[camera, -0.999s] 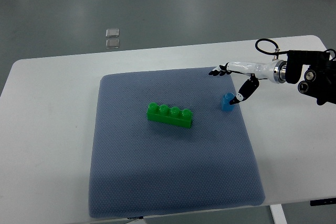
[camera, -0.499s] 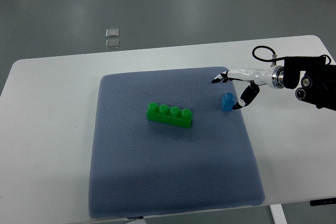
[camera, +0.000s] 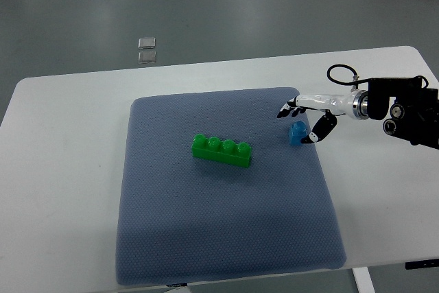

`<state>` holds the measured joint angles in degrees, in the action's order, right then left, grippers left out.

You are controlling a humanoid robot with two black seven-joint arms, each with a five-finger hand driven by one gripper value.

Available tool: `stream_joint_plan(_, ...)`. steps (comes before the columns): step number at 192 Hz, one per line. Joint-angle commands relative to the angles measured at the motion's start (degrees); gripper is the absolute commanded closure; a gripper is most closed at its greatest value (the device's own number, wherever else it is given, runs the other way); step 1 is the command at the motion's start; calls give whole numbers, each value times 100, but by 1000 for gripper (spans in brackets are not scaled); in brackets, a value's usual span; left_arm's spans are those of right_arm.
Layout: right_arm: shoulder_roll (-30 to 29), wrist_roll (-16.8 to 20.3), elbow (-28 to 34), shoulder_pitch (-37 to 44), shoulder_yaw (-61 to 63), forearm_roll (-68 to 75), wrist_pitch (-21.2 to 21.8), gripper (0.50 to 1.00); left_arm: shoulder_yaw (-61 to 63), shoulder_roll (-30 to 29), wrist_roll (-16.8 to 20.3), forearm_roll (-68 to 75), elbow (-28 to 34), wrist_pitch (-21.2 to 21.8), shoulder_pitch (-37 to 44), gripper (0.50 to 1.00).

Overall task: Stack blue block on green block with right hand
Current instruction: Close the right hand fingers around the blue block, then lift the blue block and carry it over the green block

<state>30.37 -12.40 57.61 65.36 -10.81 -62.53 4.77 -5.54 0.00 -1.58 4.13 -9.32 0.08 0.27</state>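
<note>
Between the spread digits of the right hand [camera: 305, 120], the blue block [camera: 298, 133] is sitting upright on the blue mat [camera: 226, 238], near the mat's right edge. That hand is reaching in from the right, its white fingers [camera: 291, 108] stretching past the block's far side while the black-tipped thumb [camera: 319, 130] is hanging just beside the block's right face; the digits are apart and not clamped, and whether any is touching the block cannot be told. Farther out to the hand's left, well apart from it, the green block [camera: 221, 150] is lying flat near the mat's middle, four studs facing up. Beyond all this, the white tabletop [camera: 62, 169] is carrying the mat.
</note>
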Motion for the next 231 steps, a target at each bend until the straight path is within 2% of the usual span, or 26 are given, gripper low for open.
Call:
stream_joint_plan(1, -14, 1, -13, -41, -9, -5, -64, 705, 0, 0, 0, 0, 1, 1, 0, 500)
stream_joint_plan(36, -14, 1, -65, -85, -26, -48, -117, 730, 0, 0, 0, 0, 1, 1, 0, 500)
stream_joint_plan(83, 4, 1, -83, -68, -70, -92, -135, 738, 0, 0, 0, 0, 1, 1, 0, 500)
stream_joint_plan(182, 13, 1, -127, -32, -114, -145, -135, 836, 0, 0, 0, 0, 1, 1, 0, 500)
stream_joint_plan(231, -5, -8, -127, -68, -123, -233, -143, 867, 0, 0, 0, 0, 1, 1, 0, 500)
